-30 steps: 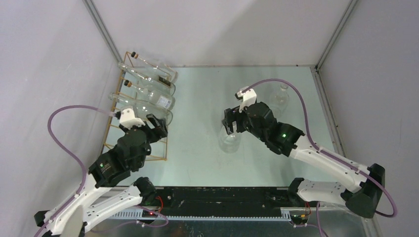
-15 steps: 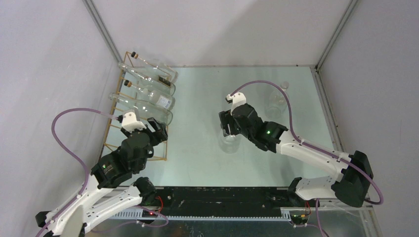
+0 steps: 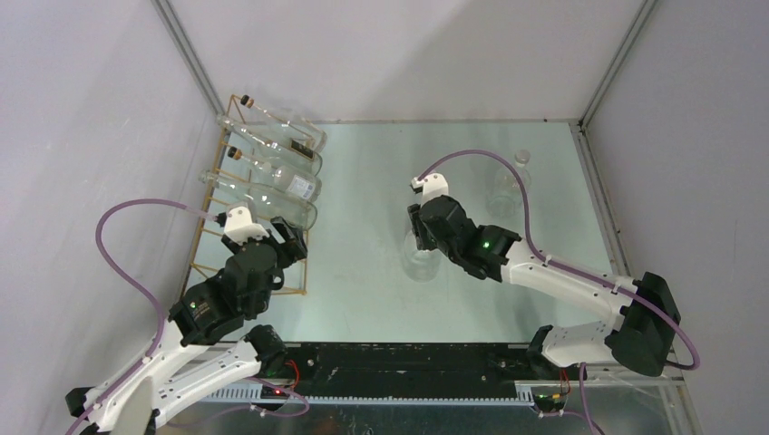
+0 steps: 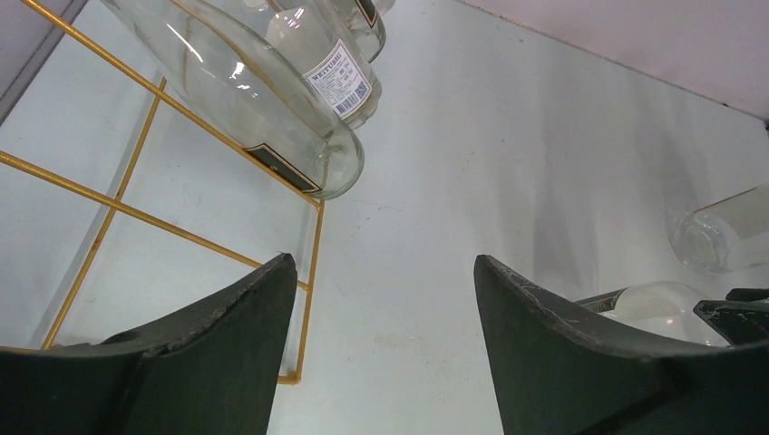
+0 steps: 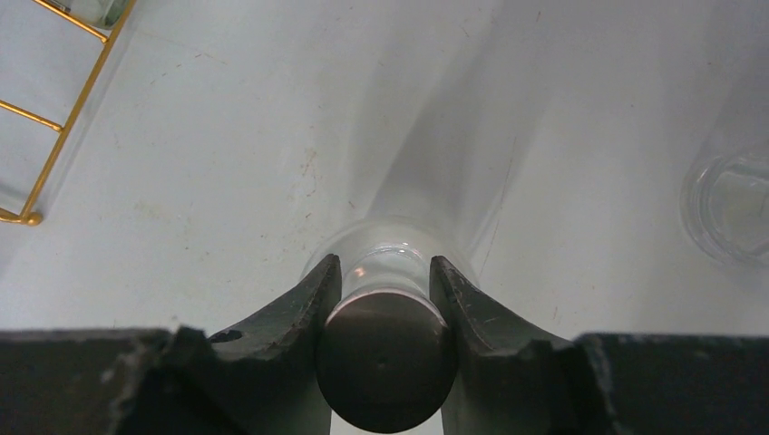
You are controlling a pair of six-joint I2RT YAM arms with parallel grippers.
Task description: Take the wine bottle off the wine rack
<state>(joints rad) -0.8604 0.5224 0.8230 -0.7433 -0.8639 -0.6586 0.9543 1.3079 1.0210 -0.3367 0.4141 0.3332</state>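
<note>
The gold wire wine rack lies at the far left with four clear wine bottles on its rungs; its near rungs and the nearest racked bottle show in the left wrist view. My left gripper hangs open and empty over the rack's near right corner. A clear wine bottle stands upright on the table's middle. My right gripper is shut on its neck just under the dark cap.
Another clear bottle stands upright at the back right, seen also in the right wrist view. Grey walls and metal frame posts close in the pale green table. The arm bases sit along the near edge.
My right gripper came down over the standing bottle and shut on its neck. The left arm drew back slightly toward the near edge, still open.
</note>
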